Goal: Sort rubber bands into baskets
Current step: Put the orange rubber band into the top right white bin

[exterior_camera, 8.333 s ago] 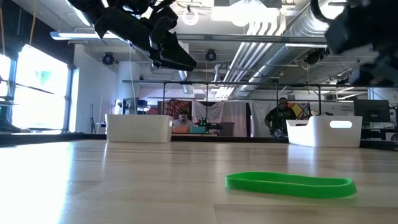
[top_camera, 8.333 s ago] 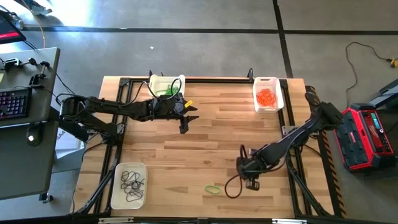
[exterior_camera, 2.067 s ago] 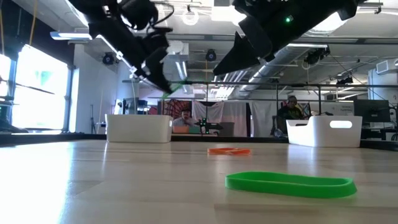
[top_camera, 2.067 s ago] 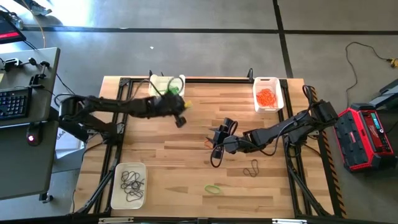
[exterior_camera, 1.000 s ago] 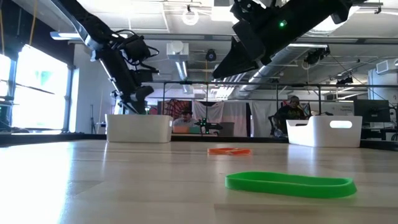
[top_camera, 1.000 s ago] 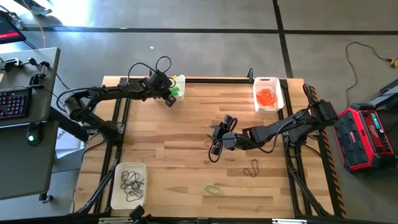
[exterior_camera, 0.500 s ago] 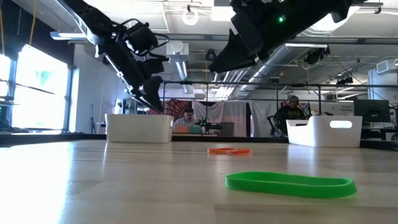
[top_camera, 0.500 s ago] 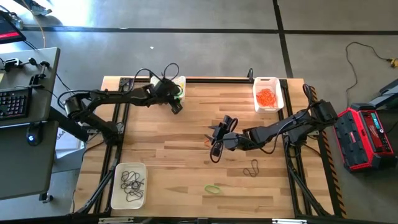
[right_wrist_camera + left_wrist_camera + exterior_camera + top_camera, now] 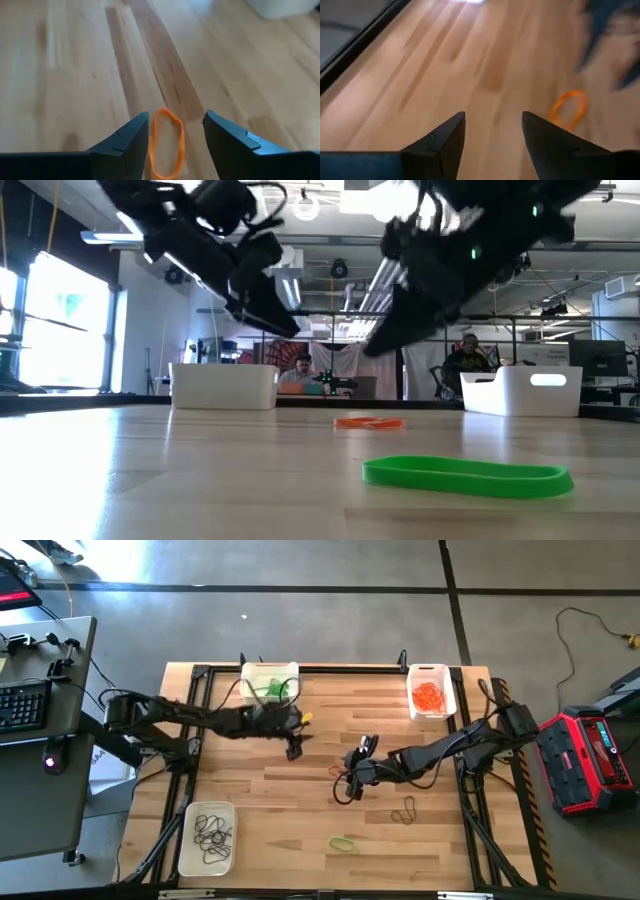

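An orange rubber band (image 9: pixel 167 143) lies flat on the wood near the table's middle; it also shows in the high view (image 9: pixel 337 772) and the low view (image 9: pixel 368 422). My right gripper (image 9: pixel 177 117) hangs open just over it, one finger to each side, touching nothing. My left gripper (image 9: pixel 493 117) is open and holds nothing; it hovers left of the table's middle (image 9: pixel 294 748), pointing toward the orange band (image 9: pixel 568 107). A green rubber band (image 9: pixel 342 842) and a dark rubber band (image 9: pixel 403 811) lie nearer the front edge.
Three white baskets stand on the table: far left (image 9: pixel 269 668) with green bands, far right (image 9: pixel 430 671) with orange bands, near left (image 9: pixel 190 850) with dark bands. Bare wood lies between them. People sit in the room beyond the far edge.
My left gripper has swung away from the far-left basket toward the table's middle and has tipped more level. My right gripper has sunk toward the orange band and has rolled a little. The bands on the table have not moved.
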Robot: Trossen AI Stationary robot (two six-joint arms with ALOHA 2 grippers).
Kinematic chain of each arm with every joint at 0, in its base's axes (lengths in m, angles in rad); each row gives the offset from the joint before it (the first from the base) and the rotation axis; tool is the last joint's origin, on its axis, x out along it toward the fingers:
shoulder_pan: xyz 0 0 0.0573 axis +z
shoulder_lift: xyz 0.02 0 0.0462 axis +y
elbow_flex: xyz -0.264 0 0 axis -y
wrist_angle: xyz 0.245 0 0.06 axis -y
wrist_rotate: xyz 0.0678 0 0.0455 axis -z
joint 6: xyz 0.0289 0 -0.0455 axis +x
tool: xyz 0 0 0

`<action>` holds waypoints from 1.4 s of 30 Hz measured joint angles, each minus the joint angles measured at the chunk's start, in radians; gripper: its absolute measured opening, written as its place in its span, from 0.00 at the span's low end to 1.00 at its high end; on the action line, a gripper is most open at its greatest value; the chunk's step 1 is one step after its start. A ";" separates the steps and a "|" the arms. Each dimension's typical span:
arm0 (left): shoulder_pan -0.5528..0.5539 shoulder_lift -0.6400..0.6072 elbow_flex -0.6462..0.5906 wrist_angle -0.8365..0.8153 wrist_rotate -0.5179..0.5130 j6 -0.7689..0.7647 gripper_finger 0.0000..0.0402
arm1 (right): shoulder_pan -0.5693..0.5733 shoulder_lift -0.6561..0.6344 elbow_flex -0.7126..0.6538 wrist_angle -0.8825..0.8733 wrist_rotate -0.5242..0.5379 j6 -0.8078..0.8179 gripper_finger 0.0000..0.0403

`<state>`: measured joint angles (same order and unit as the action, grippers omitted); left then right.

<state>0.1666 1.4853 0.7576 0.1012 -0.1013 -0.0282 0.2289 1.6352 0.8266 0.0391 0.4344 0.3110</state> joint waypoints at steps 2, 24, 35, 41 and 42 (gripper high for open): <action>-0.033 0.000 -0.055 0.136 0.013 -0.012 0.47 | -0.005 0.025 -0.023 0.022 0.001 0.003 0.44; -0.110 0.000 -0.203 0.459 0.000 -0.101 0.47 | -0.018 0.161 -0.100 0.152 -0.117 0.030 0.20; -0.110 0.000 -0.203 0.451 0.000 -0.119 0.47 | -0.006 -0.036 -0.075 -0.115 0.019 0.035 0.01; -0.110 0.000 -0.203 0.449 0.000 -0.119 0.47 | -0.054 -0.246 -0.076 -0.416 0.255 0.157 0.00; -0.110 0.000 -0.203 0.450 0.000 -0.119 0.47 | -0.067 -0.283 -0.076 -0.472 0.302 0.185 0.00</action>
<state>0.0570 1.4853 0.5545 0.5510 -0.1009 -0.1467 0.1623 1.3519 0.7506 -0.4328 0.7364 0.4958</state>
